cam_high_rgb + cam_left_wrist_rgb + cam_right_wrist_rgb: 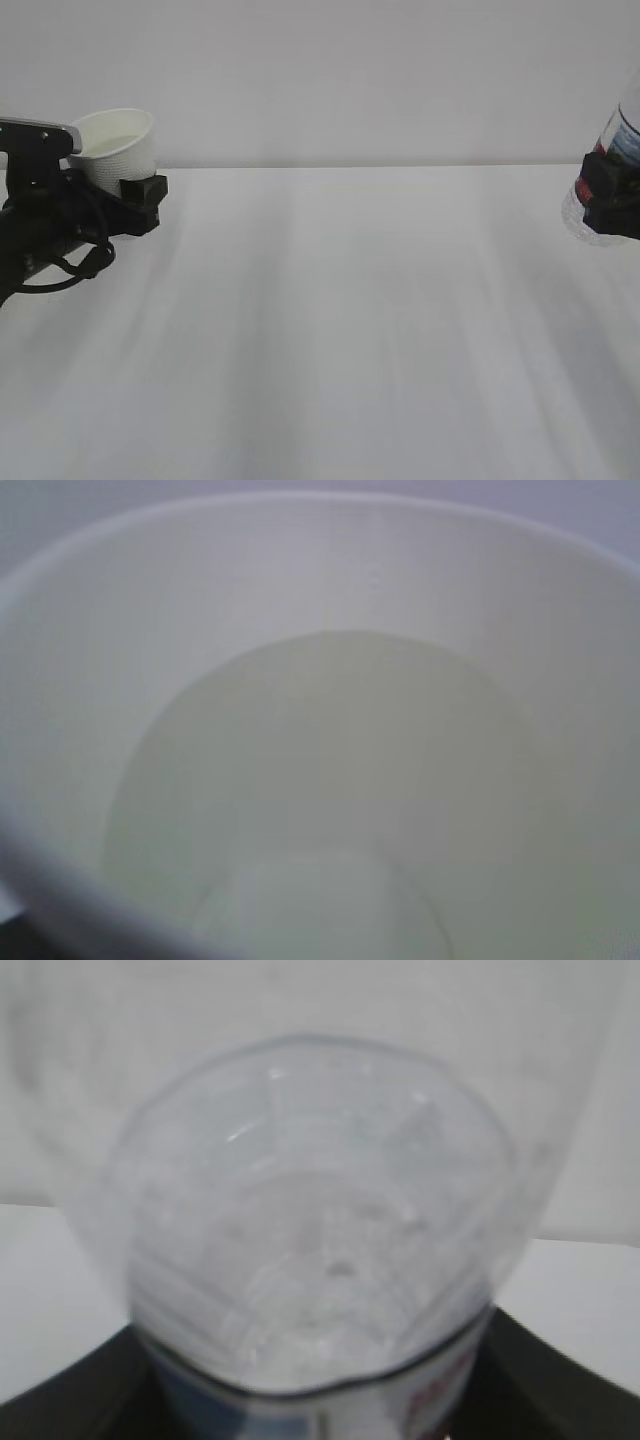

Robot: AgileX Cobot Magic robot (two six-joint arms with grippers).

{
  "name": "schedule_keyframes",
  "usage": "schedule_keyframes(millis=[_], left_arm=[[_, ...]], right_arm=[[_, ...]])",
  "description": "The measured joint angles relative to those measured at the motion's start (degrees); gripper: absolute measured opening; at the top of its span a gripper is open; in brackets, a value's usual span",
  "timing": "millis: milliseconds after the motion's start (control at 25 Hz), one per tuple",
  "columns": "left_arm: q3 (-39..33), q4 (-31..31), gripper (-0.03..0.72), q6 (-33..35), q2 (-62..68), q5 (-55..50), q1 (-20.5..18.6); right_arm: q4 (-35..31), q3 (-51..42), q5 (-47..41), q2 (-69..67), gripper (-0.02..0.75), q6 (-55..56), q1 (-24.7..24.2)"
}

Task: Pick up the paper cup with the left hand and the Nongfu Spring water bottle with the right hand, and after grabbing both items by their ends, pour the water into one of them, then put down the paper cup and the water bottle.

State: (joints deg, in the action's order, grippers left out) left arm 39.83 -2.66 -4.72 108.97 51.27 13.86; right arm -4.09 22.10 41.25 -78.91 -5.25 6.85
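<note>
The small white tapered paper cup [118,148] is pinched low in the left hand [135,190]. Far right of the cup, the clear ribbed plastic Nongfu Spring water bottle [606,175] is clamped by the right hand [612,200]. Both should be put down slowly, the cup kept level.

At the left edge of the exterior frame, the matte black left robot arm [45,225] carries a light grey flat-topped module [40,134] on its upper side. A thin black cable [70,265] loops loosely beneath it, and its blocky black gripper fingers [142,198] end in squared tips. At the right edge, the black right gripper [610,200] shows only as dark, angular blocks, cropped by the frame.
</note>
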Motion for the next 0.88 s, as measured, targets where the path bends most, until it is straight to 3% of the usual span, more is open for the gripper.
schedule_keyframes(millis=[600, 880], left_arm=[[0.00, 0.91, 0.543, 0.04, 0.00, 0.00, -6.69], [0.00, 1.03, 0.543, 0.04, 0.00, 0.73, -7.61]], right_arm=[[0.00, 0.00, 0.00, 0.00, 0.477, 0.00, 0.00], [0.00, 0.00, 0.00, 0.00, 0.477, 0.00, 0.00]])
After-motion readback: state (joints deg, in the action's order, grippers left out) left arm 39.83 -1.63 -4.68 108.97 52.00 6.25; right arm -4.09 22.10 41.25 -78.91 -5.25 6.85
